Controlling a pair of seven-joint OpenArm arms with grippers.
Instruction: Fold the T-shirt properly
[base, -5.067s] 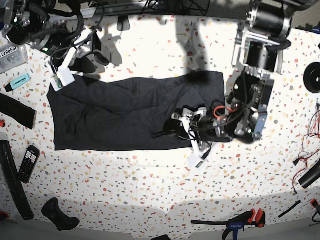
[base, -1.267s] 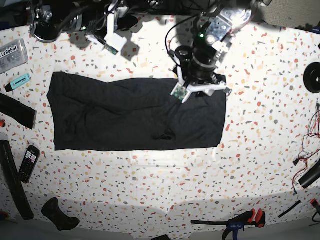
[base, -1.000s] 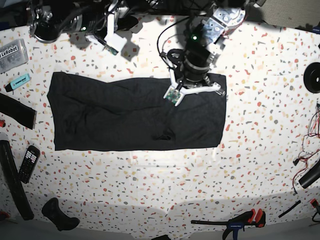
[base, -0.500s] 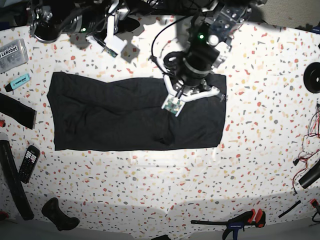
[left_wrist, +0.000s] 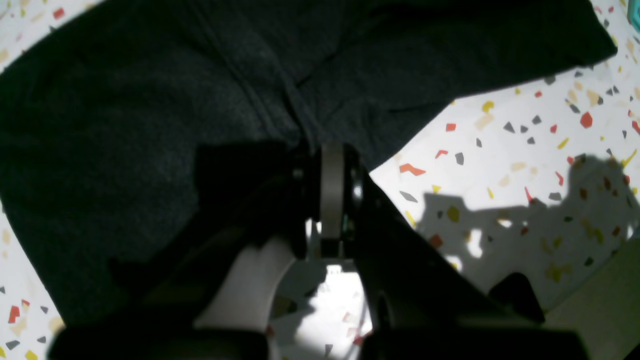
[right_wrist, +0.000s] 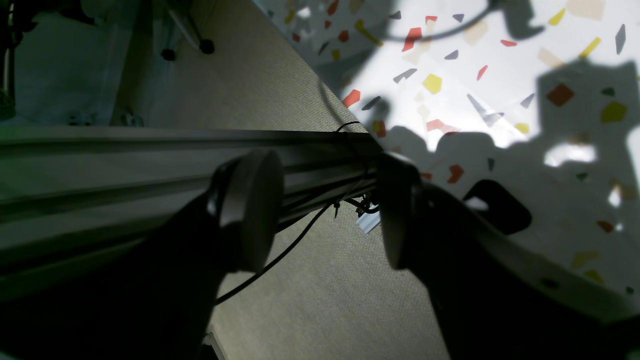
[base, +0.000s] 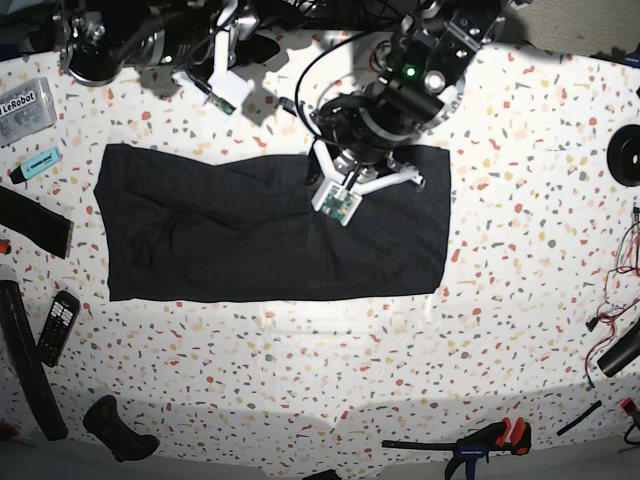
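Observation:
The black T-shirt lies flat as a wide rectangle on the speckled table. My left gripper is at the middle of its top edge, pointing left. In the left wrist view that gripper is shut on the edge of the T-shirt, and creases in the cloth run into the fingertips. My right gripper hangs at the back left, off the shirt. In the right wrist view it stands open with nothing between its pads, over the table's back edge and a rail.
A remote, black straps, a teal marker and a clear box lie along the left side. A clamp lies at the front right. Red cables and a black roll sit at the right edge.
My left arm has swung left and a little forward along the shirt's top edge, and its gripper has closed. The small pucker near the shirt's bottom middle has smoothed out. The right arm has moved right and toward the back.

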